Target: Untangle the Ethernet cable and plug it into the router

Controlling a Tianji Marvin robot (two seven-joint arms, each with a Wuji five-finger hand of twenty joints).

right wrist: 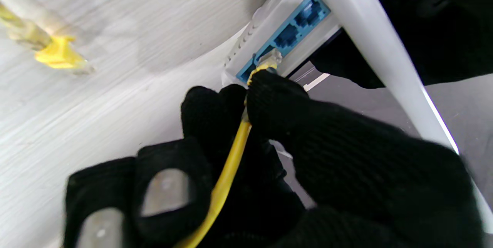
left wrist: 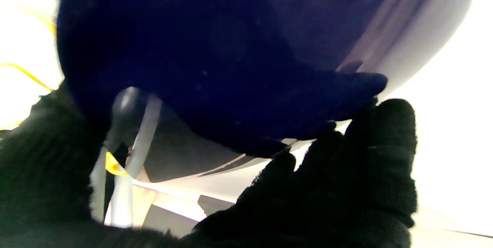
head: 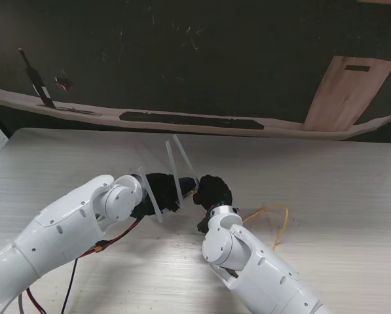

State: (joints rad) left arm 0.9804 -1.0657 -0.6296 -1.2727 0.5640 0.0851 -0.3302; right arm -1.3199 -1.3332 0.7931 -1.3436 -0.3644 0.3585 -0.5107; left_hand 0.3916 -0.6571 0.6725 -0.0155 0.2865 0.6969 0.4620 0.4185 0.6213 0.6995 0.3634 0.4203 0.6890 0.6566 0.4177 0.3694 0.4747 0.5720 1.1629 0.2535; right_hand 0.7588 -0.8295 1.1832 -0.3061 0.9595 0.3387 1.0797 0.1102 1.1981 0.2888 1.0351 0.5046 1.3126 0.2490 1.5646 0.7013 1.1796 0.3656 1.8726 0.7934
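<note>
One step remains: the right robot hand [right wrist: 269, 155] pinches the yellow Ethernet cable [right wrist: 227, 171], plug at the white router's [right wrist: 269, 28] blue port, not visibly seated; the left robot hand [head: 161, 191] grips the router.

Yellow Ethernet cable [right wrist: 231, 163], plug at white router [right wrist: 269, 20] port

Glossy white rounded arm shells showing small dark screw dots, left hand [head: 161, 191] and right hand [head: 212, 191] wearing black knitted gloves, red and black wires [head: 110, 244] trailing along the left arm
</note>
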